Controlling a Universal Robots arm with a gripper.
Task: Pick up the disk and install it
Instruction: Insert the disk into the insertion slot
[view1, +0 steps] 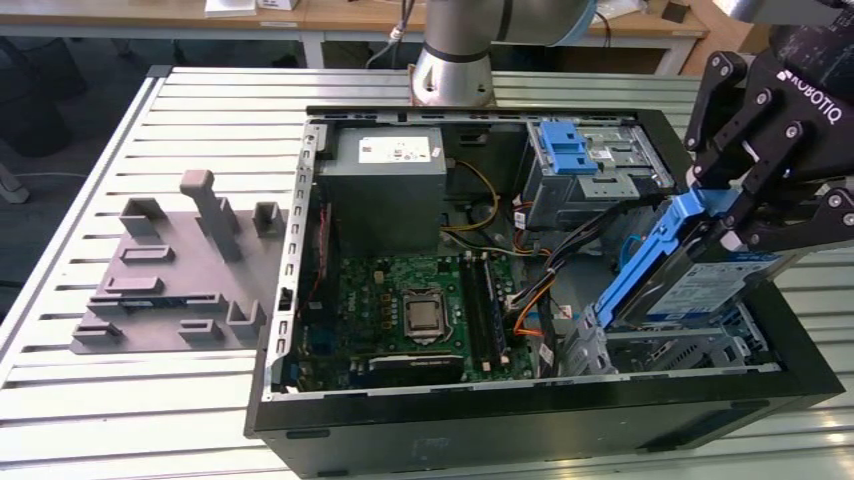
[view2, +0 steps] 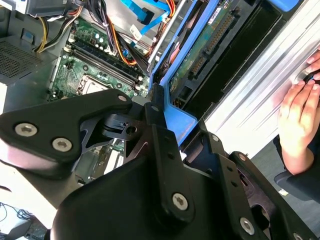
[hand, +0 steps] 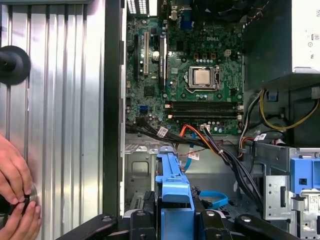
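1. Pick is done. The jaws are clamped on the disk (view1: 697, 288), gripping the upper end of its blue carrier bracket (view1: 654, 250). It is clear of the bench (view1: 120, 400).
2. Install is not done. The disk sits tilted over the open PC case (view1: 534, 425), not flat in the grey drive bay (view1: 674, 352).
3. Disk vs jaws: it hangs from between them and slopes down toward the exterior view's left. Its lower end is at the bay mouth, below the jaws. We can't tell whether it touches the bay.
4. In the first wrist view the bracket runs straight out from between the jaws, pointing at the motherboard (hand: 200, 75).
5. A person's hands (hand: 15, 185) rest on the bench outside the case wall, well to the side of the jaws.
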